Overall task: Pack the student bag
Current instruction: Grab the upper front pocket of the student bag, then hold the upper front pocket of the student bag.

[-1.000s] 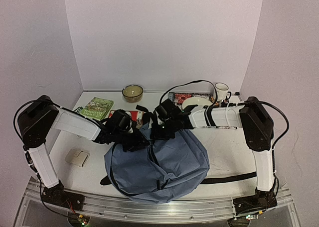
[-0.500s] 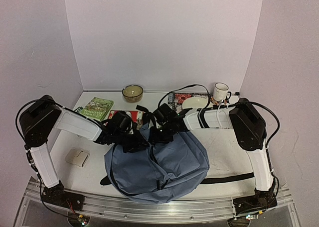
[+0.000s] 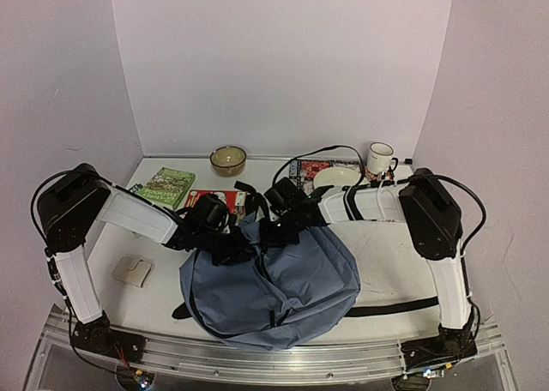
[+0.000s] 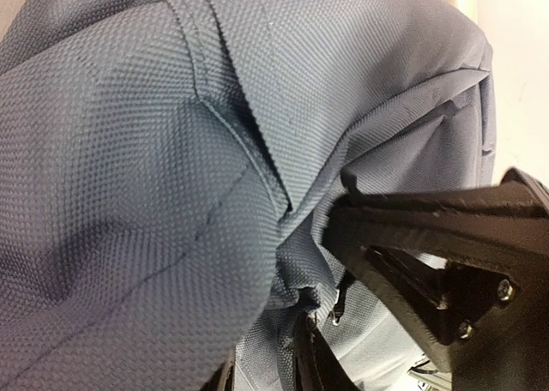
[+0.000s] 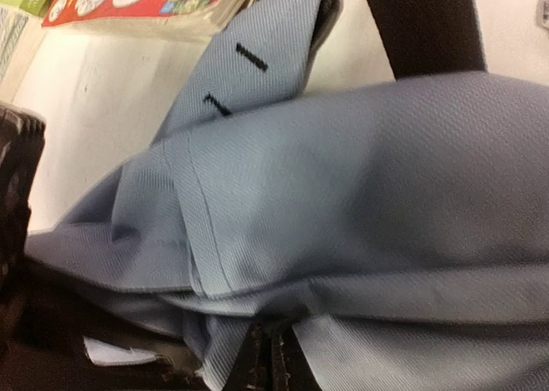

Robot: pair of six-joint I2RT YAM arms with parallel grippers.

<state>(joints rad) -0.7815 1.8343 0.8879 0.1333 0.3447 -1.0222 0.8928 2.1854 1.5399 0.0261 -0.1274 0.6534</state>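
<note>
The student bag (image 3: 274, 284), blue-grey with black straps, lies in the middle of the table. Its far top edge is bunched up between both grippers. My left gripper (image 3: 233, 243) is shut on a fold of the bag's fabric (image 4: 129, 168), which fills the left wrist view; its fingers (image 4: 309, 361) show at the bottom. My right gripper (image 3: 273, 231) is shut on the bag's edge beside it; its fingertips (image 5: 266, 361) pinch the fabric (image 5: 360, 194). The right gripper's black body also shows in the left wrist view (image 4: 446, 262).
Behind the bag lie a green book (image 3: 167, 185), a red book (image 3: 214, 201), a bowl (image 3: 228, 159), a plate (image 3: 336, 177), a mug (image 3: 380, 158) and a colourful book (image 3: 310, 166). A small beige object (image 3: 133, 271) lies left. A black strap (image 3: 395, 307) trails right.
My right arm has shifted a little to the left, with its gripper still on the bag's top edge. The left arm and the bag have barely moved.
</note>
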